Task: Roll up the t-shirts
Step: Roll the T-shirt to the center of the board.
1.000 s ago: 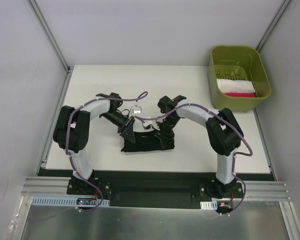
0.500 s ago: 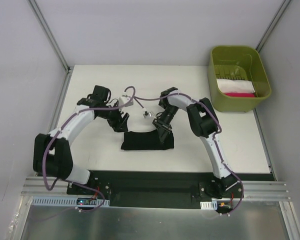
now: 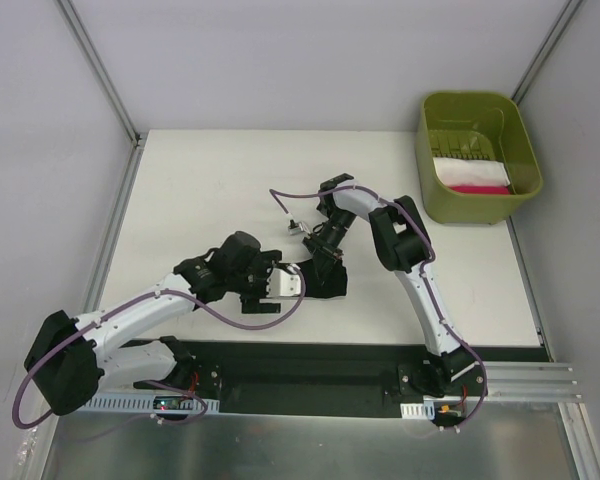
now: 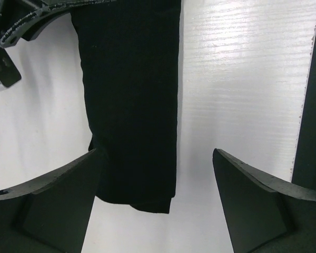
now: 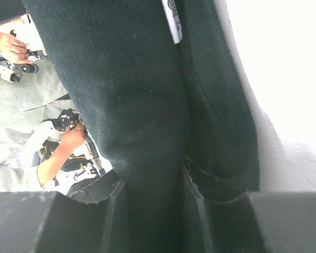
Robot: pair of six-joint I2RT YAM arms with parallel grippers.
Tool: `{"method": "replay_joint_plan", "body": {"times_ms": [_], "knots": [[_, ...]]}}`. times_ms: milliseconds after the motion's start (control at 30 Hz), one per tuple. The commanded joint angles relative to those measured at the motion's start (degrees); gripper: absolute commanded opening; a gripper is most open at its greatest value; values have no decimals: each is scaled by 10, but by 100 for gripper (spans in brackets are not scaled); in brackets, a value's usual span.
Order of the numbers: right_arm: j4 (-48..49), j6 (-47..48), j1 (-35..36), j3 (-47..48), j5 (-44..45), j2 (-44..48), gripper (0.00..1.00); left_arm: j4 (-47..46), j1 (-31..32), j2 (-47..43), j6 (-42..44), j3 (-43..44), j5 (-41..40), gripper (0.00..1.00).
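The black t-shirt (image 3: 325, 286) lies as a narrow folded band near the table's front middle. In the left wrist view its strip (image 4: 131, 100) runs away from me and its near end sits between my wide-apart fingers (image 4: 47, 211), close to the left one and touching neither. My left gripper (image 3: 302, 282) is open at the band's left end. My right gripper (image 3: 325, 262) is shut on the t-shirt's right part; in the right wrist view the dark fabric (image 5: 131, 105) is pinched between the jaws, and a white label (image 5: 172, 21) shows at the top.
An olive-green bin (image 3: 477, 205) stands at the back right of the white table (image 3: 200, 190), holding folded white and pink cloth (image 3: 470, 176). Grey walls close in the left, right and far sides. A black base rail (image 3: 300, 365) runs along the near edge.
My left gripper let go, opened wide and swung from the band's far left down to the near side at its left end. The right gripper stays shut on the shirt.
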State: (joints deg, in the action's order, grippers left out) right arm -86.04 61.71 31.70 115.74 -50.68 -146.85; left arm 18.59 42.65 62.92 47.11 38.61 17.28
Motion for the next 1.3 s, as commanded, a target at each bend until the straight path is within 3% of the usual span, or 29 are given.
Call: {"method": "replay_joint_plan", "body": {"times_ms": [0,467,567,600,633,667,700,867,933,967,1000,1033,1067,1100,1133,1167,1233,1267], "knots": [[-90,3,-1,13,63,-41,13,-43,12,5,33,-12,-8,84],[-89,-4,-2,17,66,-44,15,-100,14,114,106,-73,-29,71],[-89,-5,-2,18,68,-45,27,-96,11,138,112,-69,-33,65],[-87,-6,-3,18,69,-42,41,-88,9,146,112,-61,-31,62],[-84,-4,-4,18,69,-37,55,-80,9,154,115,-56,-33,52],[-82,0,-6,18,67,-30,82,-62,7,170,116,-51,-33,50],[-80,4,-15,19,66,-6,96,-52,4,178,115,-38,-23,48],[-68,47,-71,84,84,121,96,46,-49,225,98,37,61,39],[65,15,-112,50,107,234,96,94,-76,257,83,86,135,39],[141,-57,-127,-46,121,284,96,108,-96,268,79,102,153,38],[350,-108,-154,-115,155,342,96,125,-105,279,63,130,165,38],[477,-166,-165,-197,248,494,96,137,-114,294,63,145,207,38],[594,-185,-174,-380,267,559,96,154,-128,300,67,170,223,38],[782,-170,-171,-452,274,624,96,161,-130,306,66,181,230,38],[834,-160,-169,-515,252,665,96,188,-135,318,69,192,241,38],[850,-170,-166,-545,228,699,96,206,-137,325,76,203,273,38],[644,-118,-154,-489,95,677,96,272,-141,357,100,240,300,38],[546,-59,-131,-456,107,626,96,296,-142,370,110,254,311,37]]}}
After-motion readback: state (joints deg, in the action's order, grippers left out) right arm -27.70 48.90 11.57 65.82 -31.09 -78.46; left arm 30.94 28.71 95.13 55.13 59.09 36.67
